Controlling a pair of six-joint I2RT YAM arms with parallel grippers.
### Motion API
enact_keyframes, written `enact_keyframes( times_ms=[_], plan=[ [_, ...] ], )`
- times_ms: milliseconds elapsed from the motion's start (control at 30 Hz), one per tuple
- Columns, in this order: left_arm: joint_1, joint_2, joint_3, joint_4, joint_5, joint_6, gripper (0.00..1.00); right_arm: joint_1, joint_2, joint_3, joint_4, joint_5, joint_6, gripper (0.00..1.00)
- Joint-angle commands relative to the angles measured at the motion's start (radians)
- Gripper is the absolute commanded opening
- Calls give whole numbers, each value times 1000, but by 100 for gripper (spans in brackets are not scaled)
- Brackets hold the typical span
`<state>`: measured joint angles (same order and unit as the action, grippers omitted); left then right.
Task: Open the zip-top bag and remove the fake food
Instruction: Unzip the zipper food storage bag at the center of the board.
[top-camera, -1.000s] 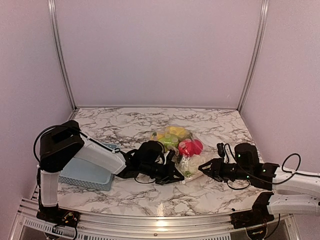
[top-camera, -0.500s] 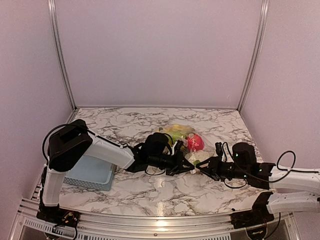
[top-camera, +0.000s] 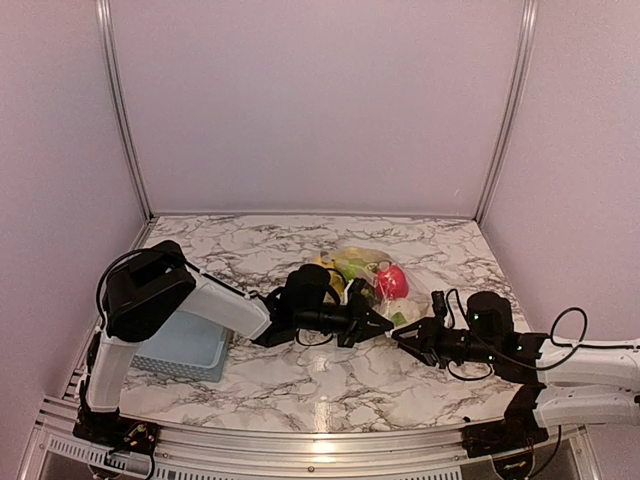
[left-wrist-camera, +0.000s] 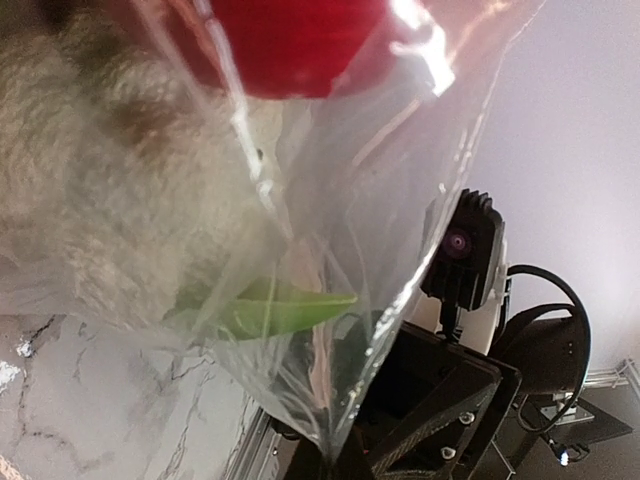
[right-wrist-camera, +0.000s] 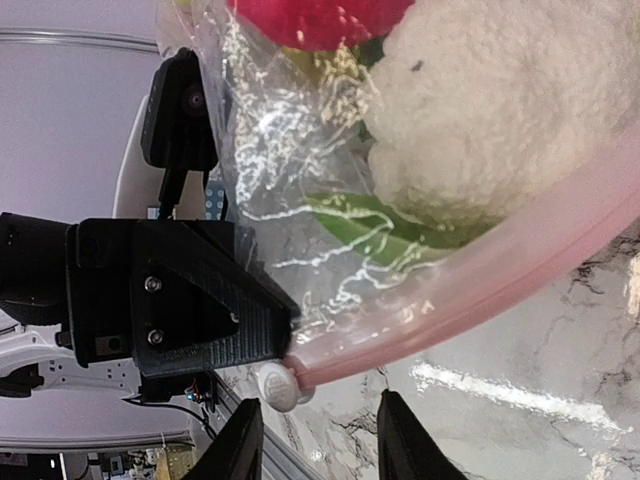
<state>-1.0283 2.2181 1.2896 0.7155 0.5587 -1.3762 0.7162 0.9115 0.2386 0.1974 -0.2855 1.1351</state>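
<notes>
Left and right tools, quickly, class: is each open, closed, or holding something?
Left tool: closed, pinching the pink zip edge of the zip-top bag.
Right tool: open, holding nothing, just below the white slider.

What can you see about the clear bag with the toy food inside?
The zip-top bag is clear, shiny, crinkly plastic with a pink zip strip and a white slider. It looks zipped shut, stuffed with fake food. The left gripper pinches its corner by the slider; the open right gripper hovers just short of it.
</notes>
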Motion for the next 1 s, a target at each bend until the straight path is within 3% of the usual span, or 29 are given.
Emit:
enact_keyframes(
  times_ms=[0, 433, 967],
  plan=[
    [7, 32, -6, 85, 15, -48, 0, 8, 12, 8, 75, -11, 35, 37],
    [7, 43, -25, 136, 28, -83, 0, 6, 78, -3, 186, -16, 89, 30],
    [7, 48, -34, 134, 34, -77, 0, -6, 65, -2, 190, 11, 116, 18]
  ],
)
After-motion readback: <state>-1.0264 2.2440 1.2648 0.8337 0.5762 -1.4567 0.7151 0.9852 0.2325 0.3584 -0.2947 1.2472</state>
